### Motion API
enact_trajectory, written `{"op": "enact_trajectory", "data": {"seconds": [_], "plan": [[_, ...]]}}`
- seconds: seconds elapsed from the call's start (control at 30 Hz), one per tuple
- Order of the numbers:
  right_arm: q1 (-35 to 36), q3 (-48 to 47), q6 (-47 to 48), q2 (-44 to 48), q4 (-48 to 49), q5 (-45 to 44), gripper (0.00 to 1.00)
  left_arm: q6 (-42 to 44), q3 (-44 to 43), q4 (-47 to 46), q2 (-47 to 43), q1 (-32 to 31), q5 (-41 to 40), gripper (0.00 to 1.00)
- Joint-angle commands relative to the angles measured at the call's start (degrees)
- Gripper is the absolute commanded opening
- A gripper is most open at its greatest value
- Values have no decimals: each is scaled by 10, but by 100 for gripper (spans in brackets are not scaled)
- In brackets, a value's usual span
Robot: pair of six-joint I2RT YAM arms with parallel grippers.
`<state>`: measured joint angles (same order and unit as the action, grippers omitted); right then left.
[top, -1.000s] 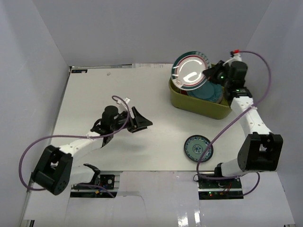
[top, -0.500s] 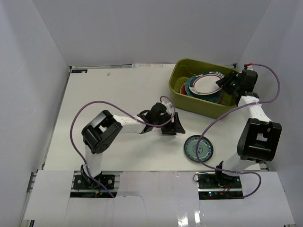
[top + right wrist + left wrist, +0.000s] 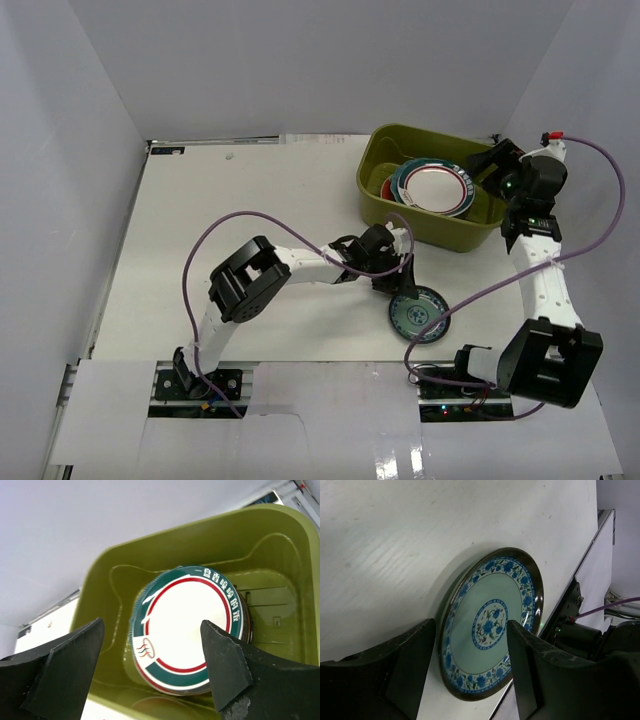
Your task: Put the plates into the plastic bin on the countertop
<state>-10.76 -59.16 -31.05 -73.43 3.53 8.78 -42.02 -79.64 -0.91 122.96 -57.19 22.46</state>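
Swung rightward since before, left tool [image 3: 470,677] gapes over small teal plate [image 3: 492,622]; right tool [image 3: 152,625] spread above bin [image 3: 200,525].

The white green-rimmed plate [image 3: 187,625] covers the lower plates [image 3: 397,189] in the bin [image 3: 107,580], so only thin slivers of their rims show. The fingers of the right claw [image 3: 150,672] block the bin's near corners. From above, the left claw [image 3: 398,283] hides the far edge of the small blue plate [image 3: 420,316], and whether they touch there cannot be told.
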Motion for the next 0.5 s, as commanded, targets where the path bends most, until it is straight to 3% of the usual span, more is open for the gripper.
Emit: {"op": "enact_trajectory", "data": {"seconds": [0.0, 0.13, 0.2, 0.27, 0.47], "plan": [[0, 38, -13, 48, 46, 18, 83, 50, -7, 103, 43, -19, -36, 68], [0, 70, -33, 77, 59, 65, 81, 55, -8, 109, 57, -20, -43, 46], [5, 94, -49, 93, 75, 104, 80, 59, -3, 112, 54, -20, -56, 20], [15, 111, -57, 110, 89, 135, 79, 65, 4, 112, 43, -20, -62, 2], [128, 164, -39, 136, 101, 163, 79, 48, 75, 65, -52, 10, -29, 0]]}}
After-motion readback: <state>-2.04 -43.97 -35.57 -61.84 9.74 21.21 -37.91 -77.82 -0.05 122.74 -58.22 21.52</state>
